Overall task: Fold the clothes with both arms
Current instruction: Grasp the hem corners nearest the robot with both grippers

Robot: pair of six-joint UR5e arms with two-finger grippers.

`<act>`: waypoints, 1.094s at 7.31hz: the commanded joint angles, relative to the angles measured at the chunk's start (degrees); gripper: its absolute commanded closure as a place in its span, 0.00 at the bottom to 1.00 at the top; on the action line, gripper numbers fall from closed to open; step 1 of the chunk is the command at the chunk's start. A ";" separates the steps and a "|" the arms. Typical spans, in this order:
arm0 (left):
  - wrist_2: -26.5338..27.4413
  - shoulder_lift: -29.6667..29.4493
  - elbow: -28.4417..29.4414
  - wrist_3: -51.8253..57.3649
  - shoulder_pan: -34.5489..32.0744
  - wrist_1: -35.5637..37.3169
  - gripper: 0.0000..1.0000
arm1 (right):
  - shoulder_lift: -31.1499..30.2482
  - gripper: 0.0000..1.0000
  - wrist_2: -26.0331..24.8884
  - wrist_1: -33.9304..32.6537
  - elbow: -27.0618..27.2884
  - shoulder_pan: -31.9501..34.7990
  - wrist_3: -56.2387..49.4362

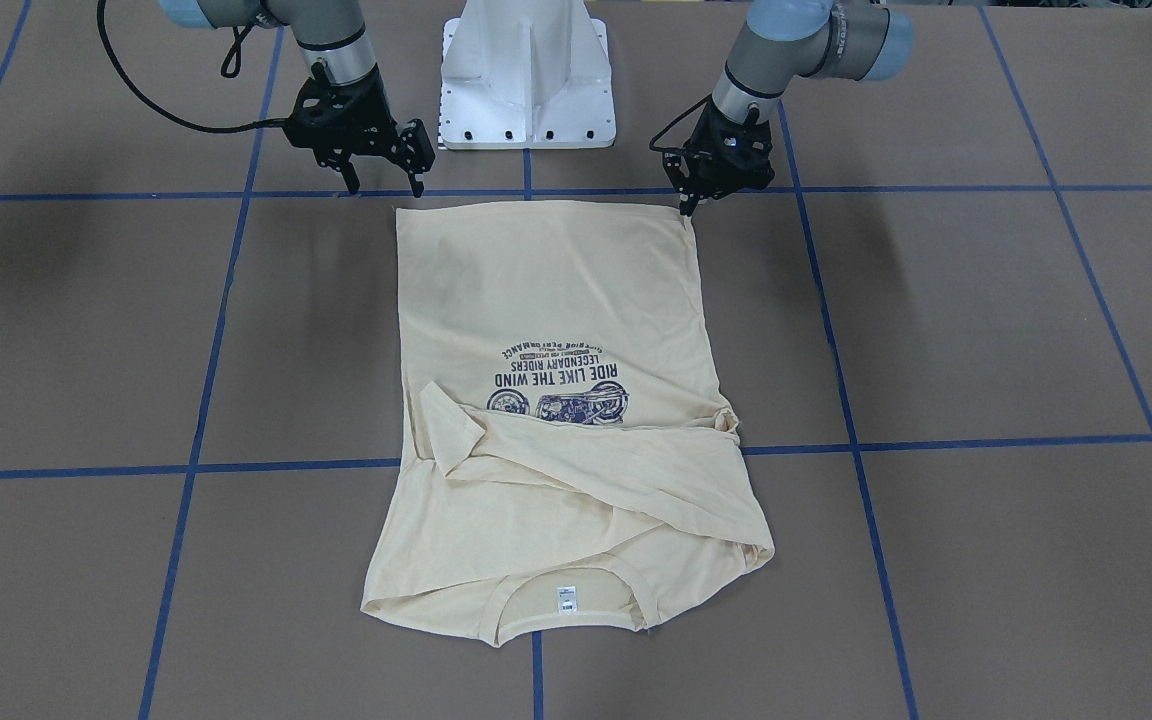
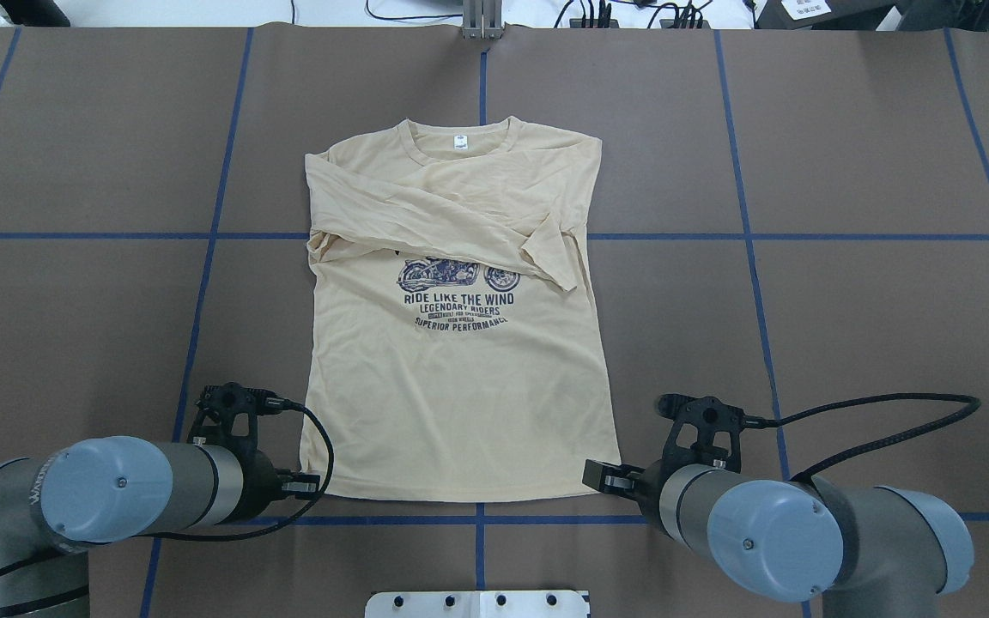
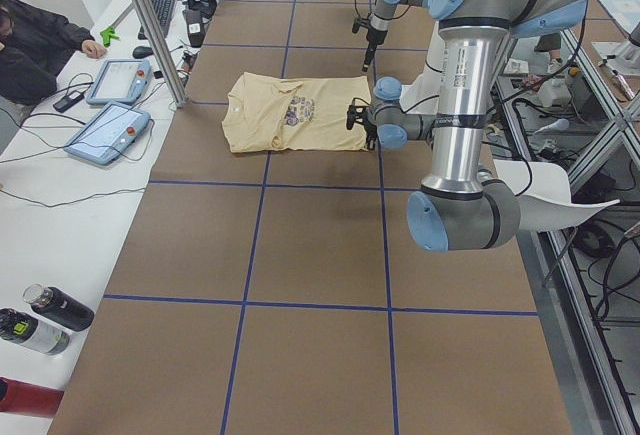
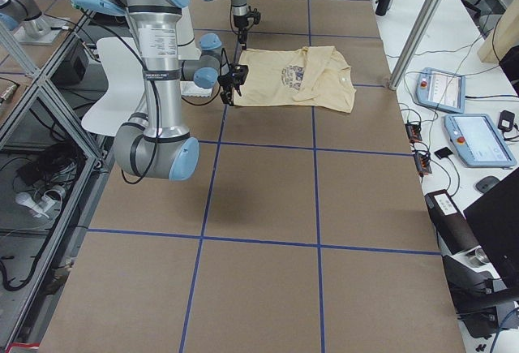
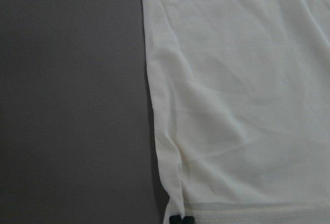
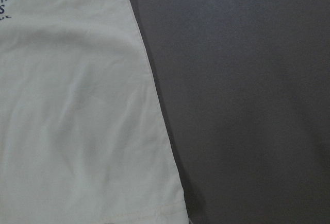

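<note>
The pale yellow T-shirt (image 1: 556,290) lay face up in the middle of the tabletop (image 1: 986,330). Its hem was toward the robot's edge and its collar toward the operators' edge. Both sleeves (image 1: 586,455) were already crossed over the chest, partly covering the navy print (image 2: 456,296), so the sleeve folds looked done. The body had not yet been folded. Judging by the task, bringing the hem up toward the collar was the main step left.

The left gripper (image 1: 686,205) stood at its own hem corner with its fingers together, apparently pinched on the cloth. The right gripper (image 1: 384,187) hung just beside the other hem corner with its fingers plainly apart and holding nothing.

The front-facing view showed this difference between the grippers most clearly, but in the overhead view both sets of fingers were also in sight. The overhead view, for its part, gave the print upright and readable. The left wrist view added dark fingertips (image 5: 178,219) at the hem corner, with the fabric puckering toward them. The right wrist view showed no fingers, only the shirt's side edge against bare tabletop. The side views were too small to judge either grip.
</note>
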 commanded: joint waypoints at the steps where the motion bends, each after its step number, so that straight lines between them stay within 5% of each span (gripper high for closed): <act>1: -0.07 -0.04 -0.02 0.00 0.08 0.00 1.00 | 0.32 0.56 -2.52 0.98 -1.44 -1.57 2.46; 8: -0.16 -0.13 -0.20 0.00 0.08 -0.09 1.00 | 1.46 0.66 -4.63 0.98 -4.08 -3.16 2.55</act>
